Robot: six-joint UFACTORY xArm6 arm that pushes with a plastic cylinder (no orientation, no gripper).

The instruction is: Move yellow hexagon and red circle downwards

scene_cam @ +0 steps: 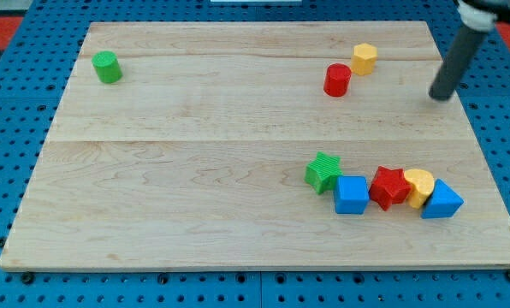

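The yellow hexagon sits near the view's top right on the wooden board. The red circle is just below and left of it, almost touching. My tip is to the right of both, about a hand's width from the yellow hexagon and slightly lower than the red circle. It touches no block.
A green circle stands at the top left. At the lower right lies a row: green star, blue cube, red star, yellow heart, blue triangle. The board's right edge is near my tip.
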